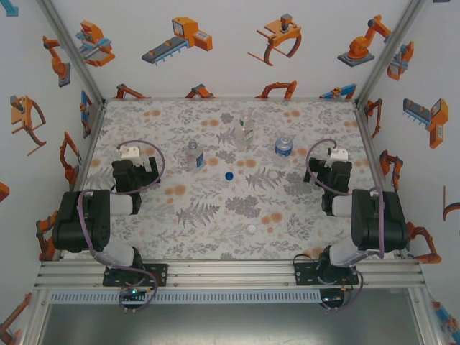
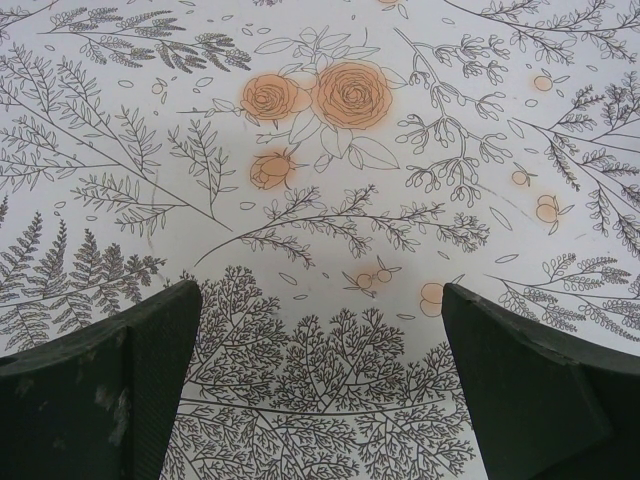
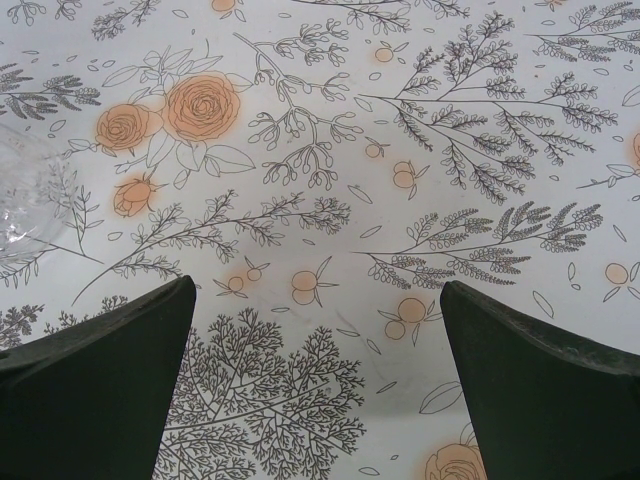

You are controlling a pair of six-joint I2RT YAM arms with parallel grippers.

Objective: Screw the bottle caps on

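Tall bottle, green label, pale and hard to read against print, far middle of table. Slim bottle to its left, squat bottle to its right. Blue cap loose mid-table. White cap nearer, faint. Clear bottle edge cut off at frame left, which bottle unclear. Left gripper: jaws wide, nothing held, over bare table. Right gripper: same.
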